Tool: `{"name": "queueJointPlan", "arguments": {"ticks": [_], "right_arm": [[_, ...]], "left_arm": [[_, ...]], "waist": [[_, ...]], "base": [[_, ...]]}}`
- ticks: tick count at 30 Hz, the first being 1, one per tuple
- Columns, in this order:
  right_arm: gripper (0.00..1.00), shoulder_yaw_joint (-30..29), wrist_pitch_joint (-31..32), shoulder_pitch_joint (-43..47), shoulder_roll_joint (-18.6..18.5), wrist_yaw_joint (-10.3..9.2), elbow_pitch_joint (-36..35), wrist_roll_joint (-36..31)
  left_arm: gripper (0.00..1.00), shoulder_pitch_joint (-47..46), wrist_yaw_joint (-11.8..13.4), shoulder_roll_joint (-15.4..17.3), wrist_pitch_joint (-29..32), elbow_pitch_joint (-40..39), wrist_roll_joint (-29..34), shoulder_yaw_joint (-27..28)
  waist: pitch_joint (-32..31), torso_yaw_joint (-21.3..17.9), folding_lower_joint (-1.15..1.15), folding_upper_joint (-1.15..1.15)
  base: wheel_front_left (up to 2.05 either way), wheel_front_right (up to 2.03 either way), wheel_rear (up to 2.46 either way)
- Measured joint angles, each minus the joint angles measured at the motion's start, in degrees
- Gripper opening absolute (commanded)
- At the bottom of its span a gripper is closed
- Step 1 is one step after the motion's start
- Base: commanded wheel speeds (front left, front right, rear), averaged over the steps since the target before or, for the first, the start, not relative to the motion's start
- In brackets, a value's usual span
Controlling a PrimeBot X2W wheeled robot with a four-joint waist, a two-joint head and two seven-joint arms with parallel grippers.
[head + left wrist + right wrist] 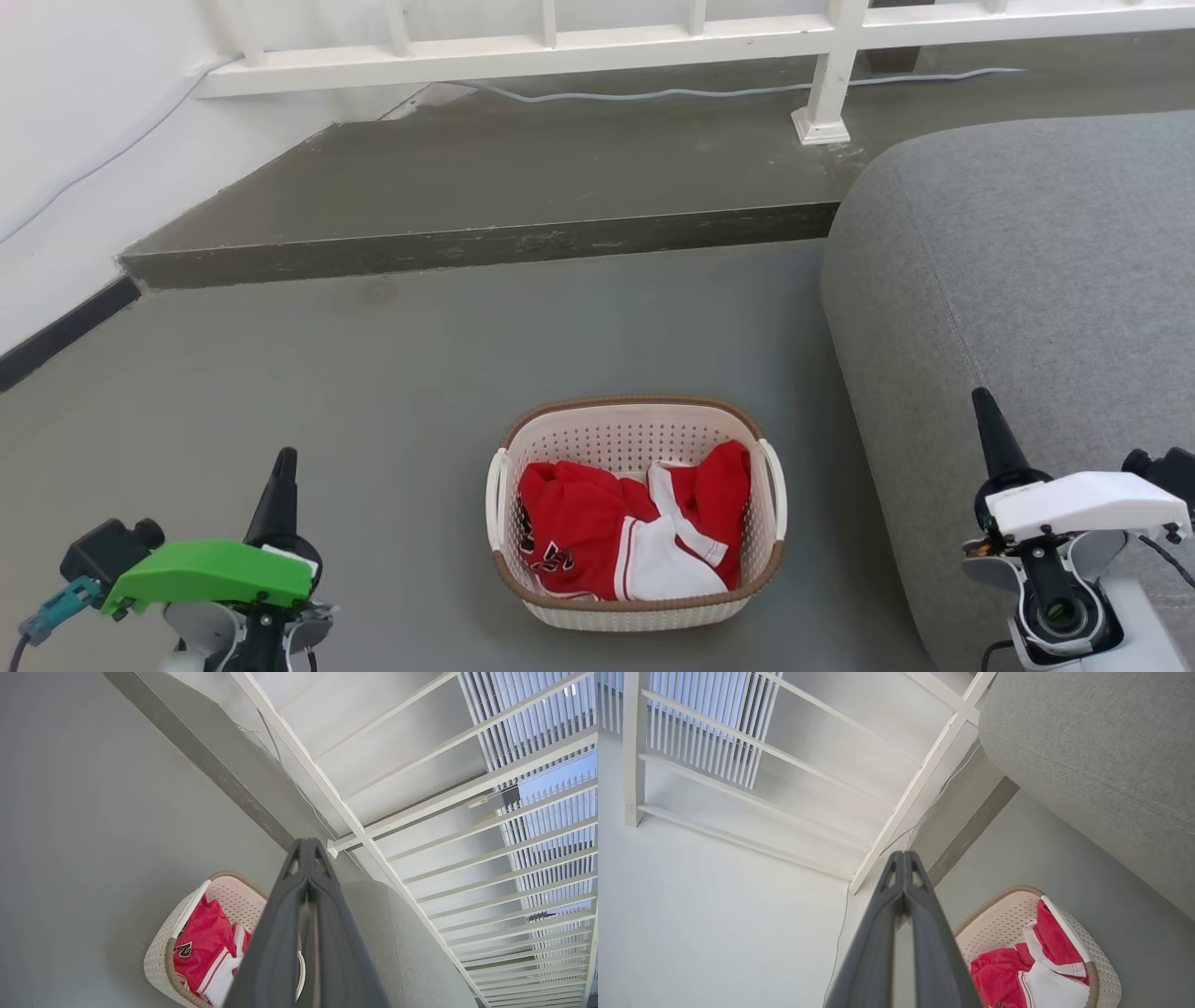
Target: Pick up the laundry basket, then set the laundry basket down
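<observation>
We find the basket (624, 437) upright on the grey floor (373, 373), just beside the sofa (1027, 280), with red-and-white clothes (597, 523) heaped inside. In the head view it lies between the two grippers, touched by neither. At lower left the left gripper (283, 467) hangs well apart from the basket; its wrist view shows the fingers pressed together on nothing. At lower right the right gripper (986, 415) shows against the sofa — fingers likewise together and empty. Beyond the basket we see a raised step (467, 187) and a white railing (560, 47).
</observation>
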Motion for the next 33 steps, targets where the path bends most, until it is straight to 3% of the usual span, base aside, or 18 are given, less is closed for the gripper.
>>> {"name": "queueJointPlan", "arguments": {"ticks": [33], "right_arm": [[0.00,-6.0,5.7,-0.1,1.2,1.34,-0.2,19.8]], "left_arm": [[0.00,0.0,-0.5,0.0,5.5,-1.3,-18.6,4.7]], "waist": [[-0.2,0.7,0.00,0.00]], "base": [[0.00,0.00,0.00]]}}
